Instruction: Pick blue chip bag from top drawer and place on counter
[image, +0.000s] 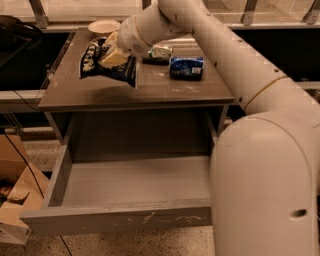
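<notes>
The blue chip bag (94, 59), dark navy with white lettering, hangs in my gripper (113, 54) over the back left part of the counter (150, 92). The bag's lower edge is just above the tabletop or touching it; I cannot tell which. My gripper's yellowish fingers (114, 58) are opening on the bag's middle. The top drawer (115, 220) is pulled wide open below the counter, and its grey inside holds nothing.
A small bright blue can (186, 67) and a small green-silver packet (160, 51) lie on the counter right of the bag. A white bowl (103, 26) stands at the counter's back edge. A cardboard box (15, 200) sits on the floor left of the drawer.
</notes>
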